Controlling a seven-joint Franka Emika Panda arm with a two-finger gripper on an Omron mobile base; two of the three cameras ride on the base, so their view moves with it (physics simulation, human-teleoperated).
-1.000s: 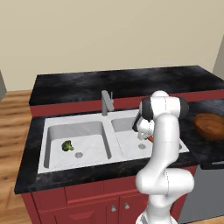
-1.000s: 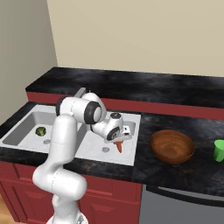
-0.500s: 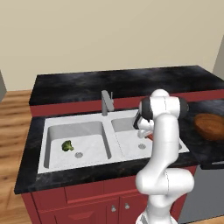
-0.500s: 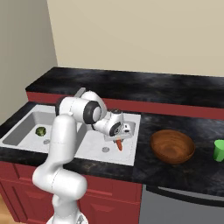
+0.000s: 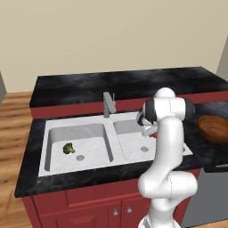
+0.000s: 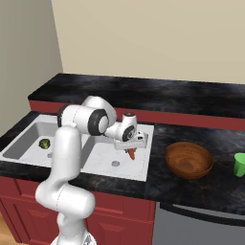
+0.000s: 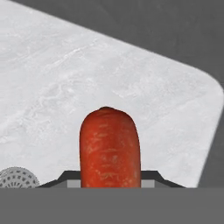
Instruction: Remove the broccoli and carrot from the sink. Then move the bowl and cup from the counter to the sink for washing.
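Note:
My gripper (image 6: 132, 149) is shut on the orange-red carrot (image 6: 131, 154), which is held roughly level above the right basin of the white-grey sink (image 6: 101, 163). In the hand view the carrot (image 7: 109, 148) rises between the fingertips over the pale basin floor, a drain at the lower left. The carrot (image 5: 153, 134) peeks out behind the arm in the left base view. The broccoli (image 5: 68, 148) lies in the left basin, also visible as the broccoli (image 6: 44, 143) from the right. The reddish-brown bowl (image 6: 188, 160) and the green cup (image 6: 239, 164) stand on the black counter (image 6: 191, 186), right of the sink.
A grey faucet (image 5: 108, 105) stands at the centre back of the sink. A raised black ledge (image 5: 124, 82) runs behind the counter against the beige wall. Red cabinets (image 5: 89, 207) lie below, with a grey appliance front (image 6: 201, 225) at the right.
The gripper has lifted the carrot a little and carried it slightly toward the sink's right rim. Broccoli, bowl and cup have not moved.

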